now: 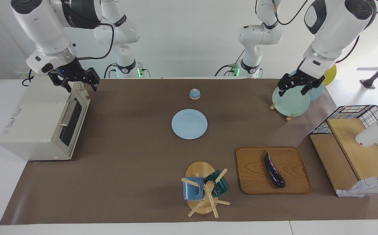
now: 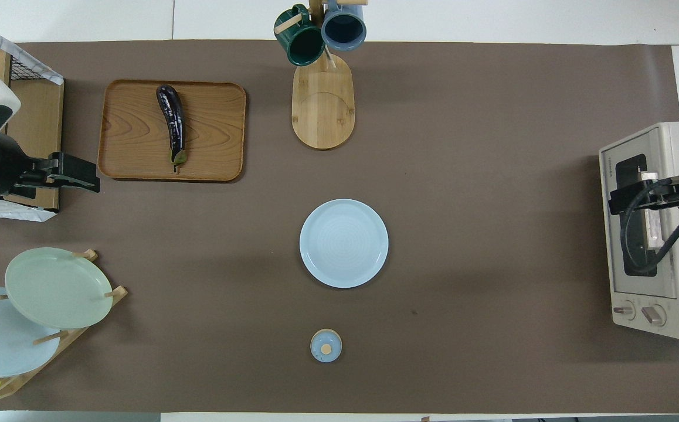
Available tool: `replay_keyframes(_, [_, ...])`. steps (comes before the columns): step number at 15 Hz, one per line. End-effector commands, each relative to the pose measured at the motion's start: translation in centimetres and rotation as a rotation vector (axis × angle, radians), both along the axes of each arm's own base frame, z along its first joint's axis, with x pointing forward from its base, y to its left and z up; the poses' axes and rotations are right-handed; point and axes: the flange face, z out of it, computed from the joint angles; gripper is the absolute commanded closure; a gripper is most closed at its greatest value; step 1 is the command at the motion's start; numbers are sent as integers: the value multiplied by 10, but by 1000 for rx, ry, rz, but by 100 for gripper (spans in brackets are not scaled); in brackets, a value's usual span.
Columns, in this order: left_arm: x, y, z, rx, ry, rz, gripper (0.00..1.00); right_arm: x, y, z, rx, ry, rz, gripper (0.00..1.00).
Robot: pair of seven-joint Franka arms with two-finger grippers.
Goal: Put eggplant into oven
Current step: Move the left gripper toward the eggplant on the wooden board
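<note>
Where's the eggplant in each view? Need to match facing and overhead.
Facing view: the eggplant lies on the wooden tray, low in the picture and right of centre, stem end toward the robots.
Overhead view: the eggplant lies on the same tray, high in the picture and left of centre.
Shared landmark: the light blue plate mid-table, nearer to the robots than the tray.

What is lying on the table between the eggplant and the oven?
The mug rack and the blue plate lie roughly between the eggplant and the oven. The rest is bare brown mat, as the overhead view shows.
</note>
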Motion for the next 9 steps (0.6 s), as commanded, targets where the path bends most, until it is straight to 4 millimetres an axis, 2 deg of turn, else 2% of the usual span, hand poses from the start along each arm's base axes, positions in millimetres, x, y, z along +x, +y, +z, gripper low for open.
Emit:
replay_keyframes(1, [-1,-1,1,-16,-15,15,0,-3,-2,1,29,-17,-16,0])
replay_keyframes(9, [2,0,-1,-21,-47,24,0,-2,0,1,29,-18,-11,0])
